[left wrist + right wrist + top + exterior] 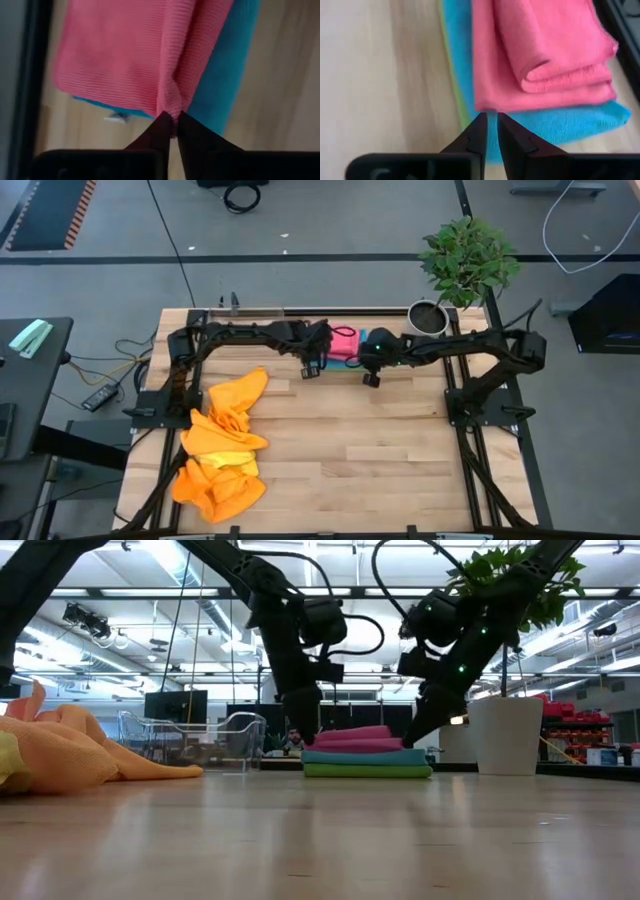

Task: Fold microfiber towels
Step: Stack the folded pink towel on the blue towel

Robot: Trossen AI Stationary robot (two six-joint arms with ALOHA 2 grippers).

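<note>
A folded pink towel (343,343) lies on top of a blue towel (580,122) and a green towel (365,771) in a stack at the far middle of the table. My left gripper (172,120) is shut on the pink towel at the stack's left end (318,737). My right gripper (491,122) is shut, with its tips at the pink towel's near corner at the stack's right end. A loose heap of orange and yellow towels (225,445) lies on the table's left side. My left gripper pinches a puckered bit of the pink towel's edge (171,102) between its two fingertips, coming from above and slanting down. The rest of the towel lies flat on the blue one. My right gripper's fingertips (479,125) stand at the pink towel's corner (482,106); I cannot tell whether they touch it.
A clear plastic tray (190,740) stands at the far left edge. A white pot with a green plant (432,317) stands at the far right. Bare wood (360,450) lies between the heap and the right edge.
</note>
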